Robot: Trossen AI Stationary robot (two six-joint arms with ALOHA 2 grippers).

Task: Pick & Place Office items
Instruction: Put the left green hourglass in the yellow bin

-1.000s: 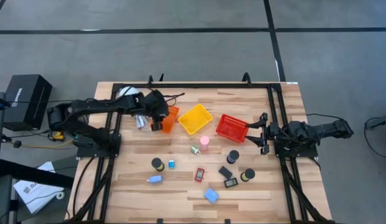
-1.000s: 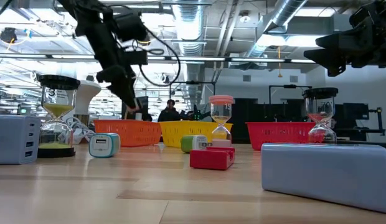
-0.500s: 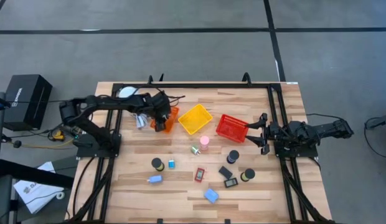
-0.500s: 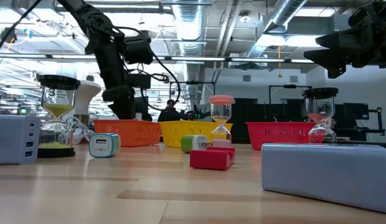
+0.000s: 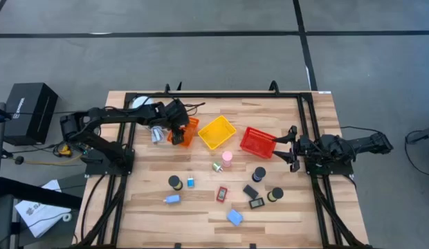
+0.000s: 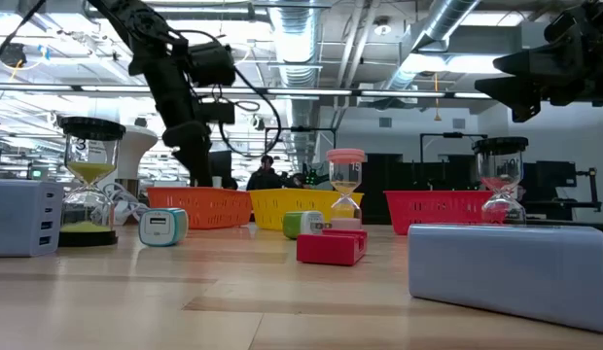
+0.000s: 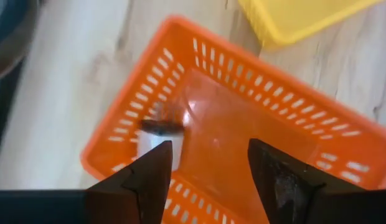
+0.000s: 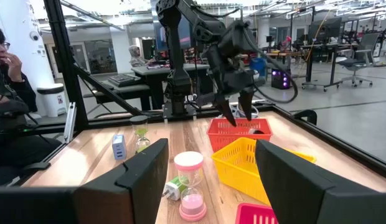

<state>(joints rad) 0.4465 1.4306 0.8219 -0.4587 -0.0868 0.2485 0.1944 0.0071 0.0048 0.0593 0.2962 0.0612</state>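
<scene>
No writing can be read. The left end effector (image 7: 205,168) hangs released over the orange basket (image 5: 189,131), where a small dark-capped item (image 7: 159,134) lies. The right end effector (image 5: 289,147), also released, waits beside the red basket (image 5: 258,142). Other office items (image 5: 221,194) are scattered on the desk (image 5: 297,214).

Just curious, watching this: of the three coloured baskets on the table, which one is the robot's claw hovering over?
The orange basket, farthest to the left. The left gripper hangs open above it; the yellow basket and red basket have none over them.
</scene>
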